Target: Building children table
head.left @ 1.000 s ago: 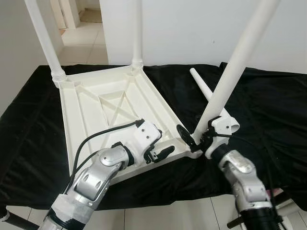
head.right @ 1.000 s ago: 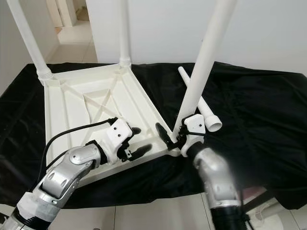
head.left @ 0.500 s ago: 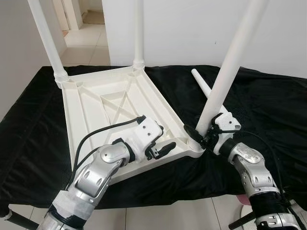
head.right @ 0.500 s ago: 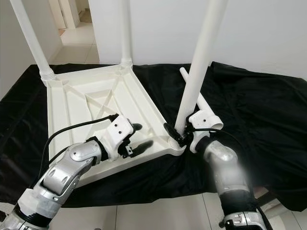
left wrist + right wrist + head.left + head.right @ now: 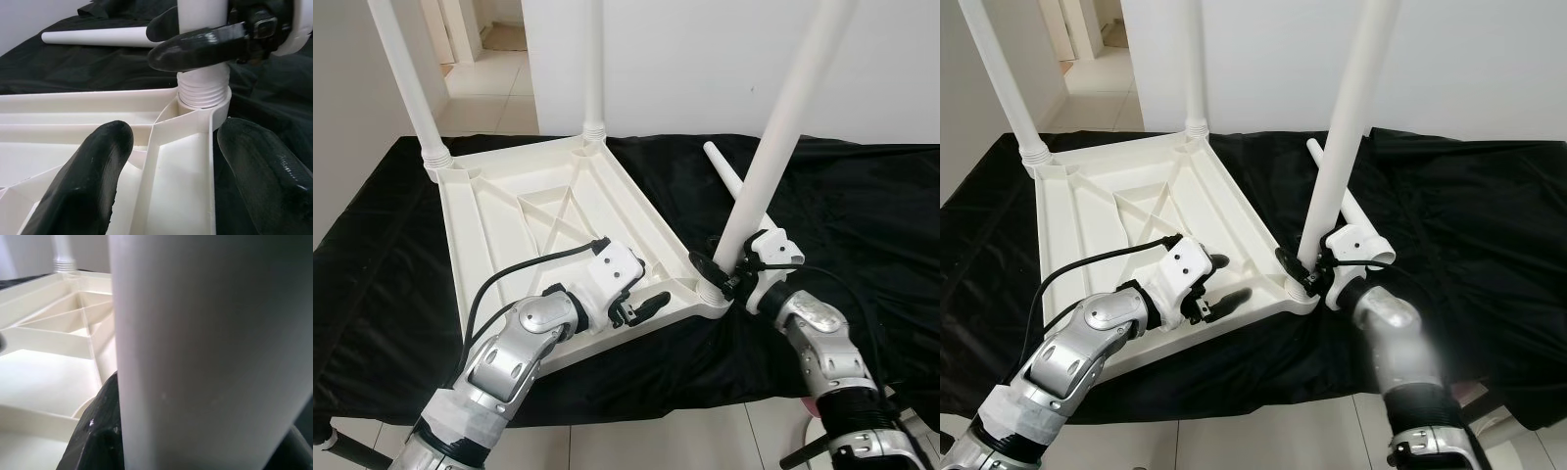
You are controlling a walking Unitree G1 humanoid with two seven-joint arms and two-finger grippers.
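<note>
A white children's table top lies upside down on a black cloth. Two white legs stand in its far corners. My right gripper is shut on a third white leg just above its base. That leg leans slightly right, and its threaded end sits in the near right corner socket. My left gripper is open and straddles the table's near rim, one finger inside and one outside. A fourth leg lies loose on the cloth behind.
The black cloth covers a wide surface with free room to the right. Its front edge runs just below my arms, with tiled floor beneath. A white wall stands behind and a doorway opens at the far left.
My right gripper has swung the held leg more upright and settled its base into the near right corner socket. The left gripper has stayed on the rim.
</note>
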